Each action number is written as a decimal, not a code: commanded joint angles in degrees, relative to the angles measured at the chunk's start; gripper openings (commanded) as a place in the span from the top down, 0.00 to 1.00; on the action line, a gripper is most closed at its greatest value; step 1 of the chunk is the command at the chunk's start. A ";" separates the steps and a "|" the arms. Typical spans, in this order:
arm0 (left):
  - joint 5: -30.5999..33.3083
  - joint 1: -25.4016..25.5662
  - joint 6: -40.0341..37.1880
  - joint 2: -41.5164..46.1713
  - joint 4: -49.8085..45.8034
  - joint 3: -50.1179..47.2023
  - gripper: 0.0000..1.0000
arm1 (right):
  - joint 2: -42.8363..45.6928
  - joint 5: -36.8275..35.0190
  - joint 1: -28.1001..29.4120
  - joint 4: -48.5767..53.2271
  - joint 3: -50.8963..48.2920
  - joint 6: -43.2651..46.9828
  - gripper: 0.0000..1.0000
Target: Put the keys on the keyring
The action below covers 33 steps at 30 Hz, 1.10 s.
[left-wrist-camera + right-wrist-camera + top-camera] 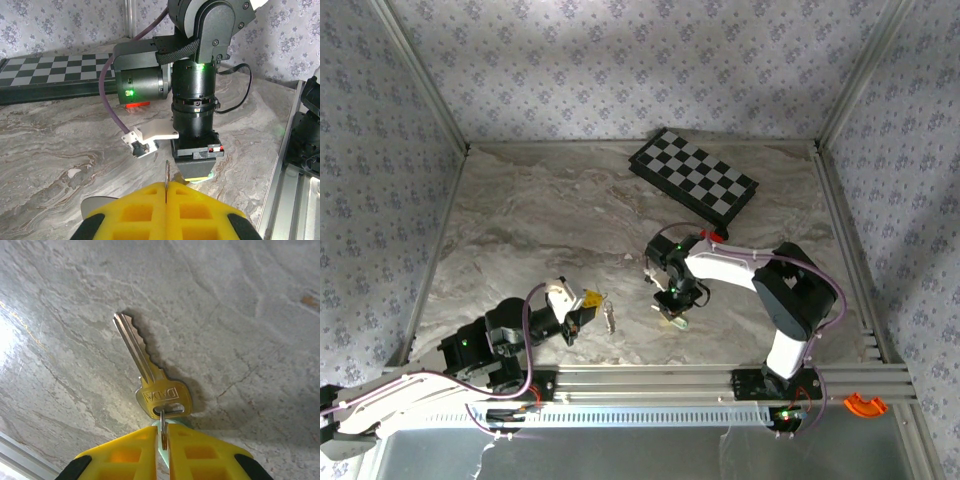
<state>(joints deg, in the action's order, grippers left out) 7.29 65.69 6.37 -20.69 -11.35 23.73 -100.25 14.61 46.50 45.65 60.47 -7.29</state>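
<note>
From above, you see the left gripper [592,300] with a grey metal piece [610,318] at its tip, and the right gripper [672,313] pointing down at the table [540,220] beside it. Your left wrist view shows yellow fingers [210,220] pressed together on a thin metal edge [165,176]; keyring or key, you cannot tell. Your right wrist view shows fingers [200,450] slightly open around a wire loop [163,427] threaded through a key [150,375] lying flat on the table.

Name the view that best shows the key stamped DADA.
Right wrist: the key lies flat, teeth and stamped head sharp. Top external gives a tiny speck under the right gripper. In left wrist, that gripper blocks it.
</note>
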 commanded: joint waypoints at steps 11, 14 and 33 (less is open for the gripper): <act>-0.60 0.32 0.93 0.73 1.95 1.15 1.00 | 2.86 -0.06 0.15 -2.29 -1.91 -2.20 0.84; -0.64 0.31 0.92 0.71 1.95 1.15 1.00 | 3.03 -0.05 -0.06 -2.44 -2.04 -2.33 0.84; -0.31 0.31 1.19 1.70 1.69 1.15 1.00 | 4.33 0.13 -0.35 -3.45 -2.96 -1.17 0.94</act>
<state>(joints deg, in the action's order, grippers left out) 7.29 65.69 7.03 -19.81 -11.44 23.73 -97.93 14.81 46.22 41.78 58.54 -8.75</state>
